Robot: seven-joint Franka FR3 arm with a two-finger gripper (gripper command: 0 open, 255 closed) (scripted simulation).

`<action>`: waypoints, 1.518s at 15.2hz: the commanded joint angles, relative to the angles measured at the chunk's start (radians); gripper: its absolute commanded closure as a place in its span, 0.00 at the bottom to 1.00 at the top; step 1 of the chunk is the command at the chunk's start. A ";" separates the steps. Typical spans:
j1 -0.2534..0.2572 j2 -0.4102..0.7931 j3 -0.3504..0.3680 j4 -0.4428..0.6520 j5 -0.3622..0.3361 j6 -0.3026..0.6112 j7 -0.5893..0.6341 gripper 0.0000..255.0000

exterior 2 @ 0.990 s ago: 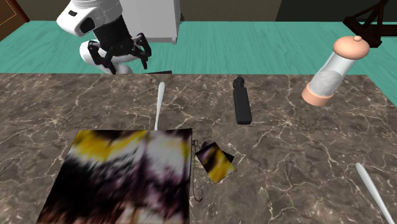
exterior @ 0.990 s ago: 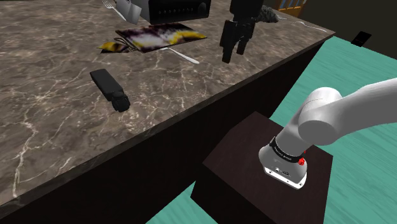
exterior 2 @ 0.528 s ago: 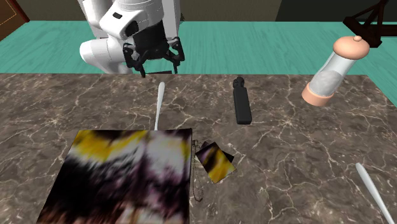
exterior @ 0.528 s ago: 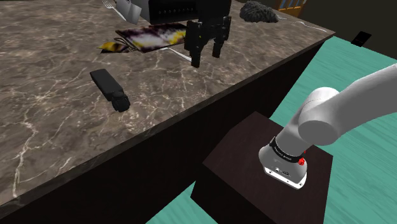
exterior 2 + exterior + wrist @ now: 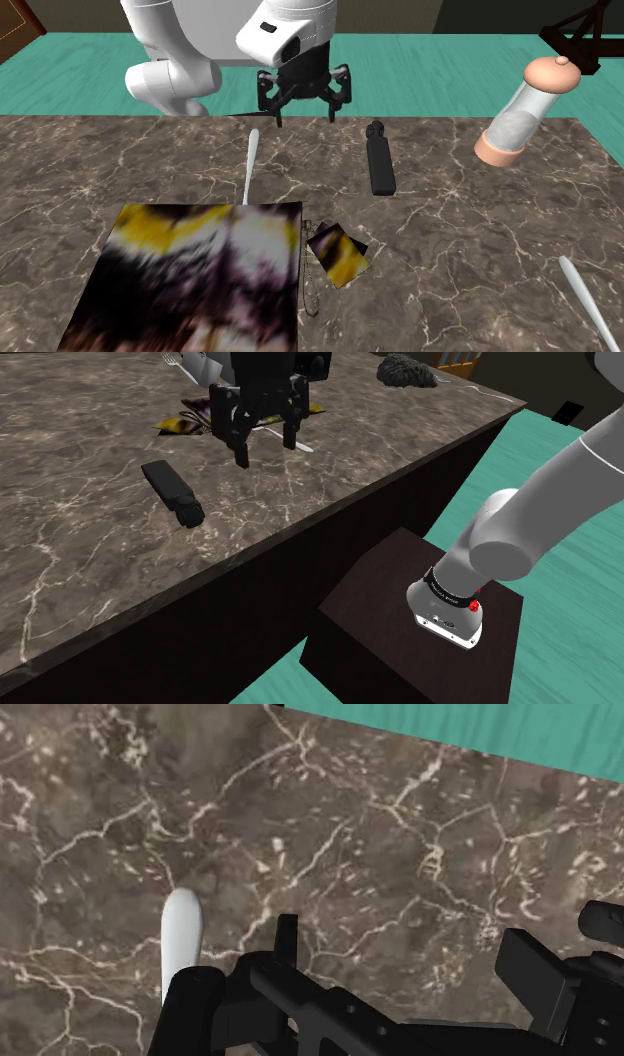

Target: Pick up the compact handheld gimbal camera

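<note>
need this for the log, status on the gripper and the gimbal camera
Gripper open, empty, above the counter. Gimbal camera flat on the counter, untouched, to the second exterior view's right of the gripper. Nothing between them.

Patterned mat [image 5: 198, 407] partly behind gripper [image 5: 267, 452], white utensil [image 5: 585, 300] cut off at corner

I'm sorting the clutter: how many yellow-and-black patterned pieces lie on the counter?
2: a large mat and a small piece beside its edge nearer the gimbal camera. Others may be hidden.
</note>
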 commanded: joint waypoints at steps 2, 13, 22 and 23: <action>0.023 0.139 0.063 0.132 -0.069 -0.007 0.116 0.00; 0.211 0.534 0.119 0.531 -0.309 -0.086 0.365 0.00; 0.190 0.513 0.119 0.438 -0.297 -0.013 0.358 1.00; 0.189 0.512 0.119 0.437 -0.296 -0.013 0.357 1.00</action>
